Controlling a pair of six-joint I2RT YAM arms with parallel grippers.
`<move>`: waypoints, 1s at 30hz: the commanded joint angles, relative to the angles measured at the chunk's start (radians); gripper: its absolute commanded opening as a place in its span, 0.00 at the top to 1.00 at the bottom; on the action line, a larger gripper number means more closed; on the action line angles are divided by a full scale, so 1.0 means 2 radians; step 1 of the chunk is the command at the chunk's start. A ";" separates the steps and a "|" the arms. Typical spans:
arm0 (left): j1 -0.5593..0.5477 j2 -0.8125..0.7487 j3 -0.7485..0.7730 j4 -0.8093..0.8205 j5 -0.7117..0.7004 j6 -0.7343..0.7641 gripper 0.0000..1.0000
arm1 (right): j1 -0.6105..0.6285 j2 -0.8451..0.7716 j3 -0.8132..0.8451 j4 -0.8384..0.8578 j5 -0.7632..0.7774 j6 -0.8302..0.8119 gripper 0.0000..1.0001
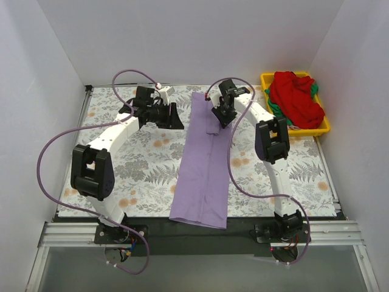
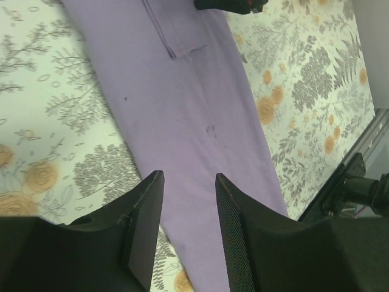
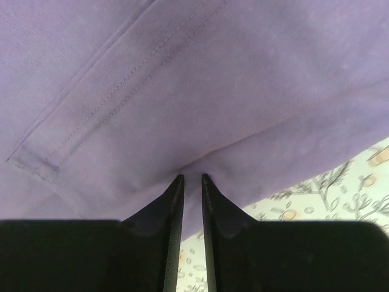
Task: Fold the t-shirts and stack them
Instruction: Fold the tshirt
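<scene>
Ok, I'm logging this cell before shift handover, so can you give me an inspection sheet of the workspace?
Surface: floral cloth covers the table and lies flat.
Job's things: lavender t-shirt folded into a long strip at centre; red t-shirt and green t-shirt heaped in the yellow tray.
Clutter: nothing seen.
Grippers: left gripper open above the strip's edge; right gripper pinched on the lavender t-shirt.
Cables: purple cables loop off both arms.
Surroundings: white walls; metal rail at the near edge.
</scene>
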State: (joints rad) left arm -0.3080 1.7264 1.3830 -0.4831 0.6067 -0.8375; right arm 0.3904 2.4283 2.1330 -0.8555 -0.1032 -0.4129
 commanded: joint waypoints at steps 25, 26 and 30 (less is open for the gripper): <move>0.001 0.250 0.216 0.029 -0.020 -0.027 0.60 | 0.004 -0.114 -0.057 0.122 -0.018 -0.007 0.75; 0.000 0.255 0.220 0.030 -0.019 -0.030 0.60 | 0.005 -0.111 -0.065 0.117 -0.025 -0.004 0.76; -0.003 0.272 0.220 0.038 -0.058 -0.051 0.58 | 0.006 -0.100 -0.078 0.110 -0.051 0.015 0.78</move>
State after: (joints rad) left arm -0.3153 2.2738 1.7947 -0.4221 0.5552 -0.8970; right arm 0.3950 2.1960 2.0136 -0.5968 -0.1394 -0.4187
